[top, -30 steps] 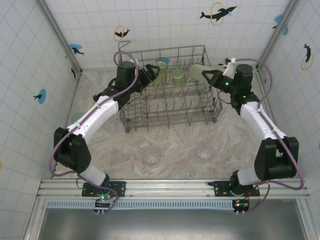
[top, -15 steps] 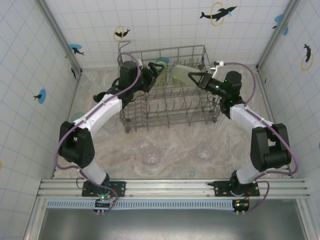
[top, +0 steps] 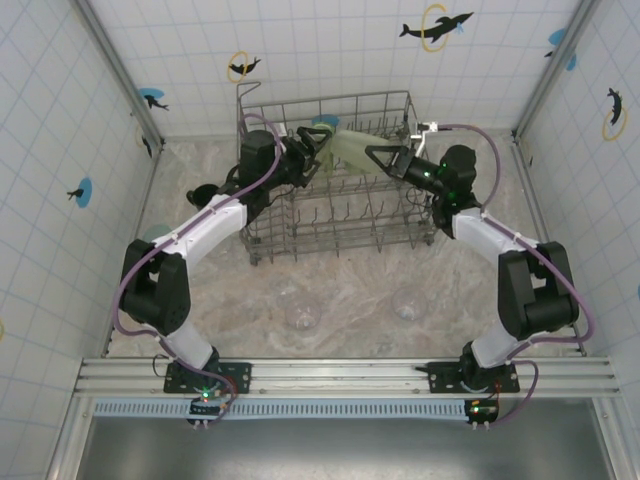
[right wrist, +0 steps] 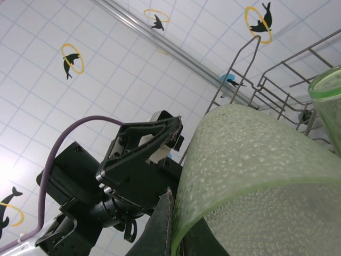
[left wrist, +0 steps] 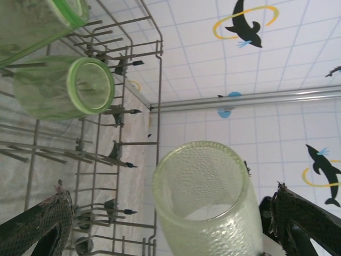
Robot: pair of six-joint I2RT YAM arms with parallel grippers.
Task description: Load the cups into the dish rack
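The grey wire dish rack [top: 330, 215] stands at the back of the table. My right gripper [top: 372, 152] [right wrist: 176, 234] hovers over its far rows, shut on the rim of a bumpy light-green tumbler [top: 350, 147] [right wrist: 256, 160] held on its side. My left gripper [top: 318, 143] [left wrist: 169, 194] faces it, open wide, with that tumbler [left wrist: 208, 197] just beyond its spread fingers [left wrist: 37, 226] and apart from both. Two more green tumblers [left wrist: 64, 88] [left wrist: 32, 21] lie among the rack's tines. Clear cups [top: 303, 313] [top: 407, 303] sit on the table in front.
A teal cup [top: 150, 234] stands at the left behind my left arm, with a dark object [top: 203, 190] beside the rack's left side. The rack's tall wire wall [left wrist: 154, 69] rises close to both grippers. Tiled walls enclose the table.
My right gripper has carried the green tumbler leftward over the rack toward my left gripper. The left gripper has edged right to meet it and is now just short of the tumbler.
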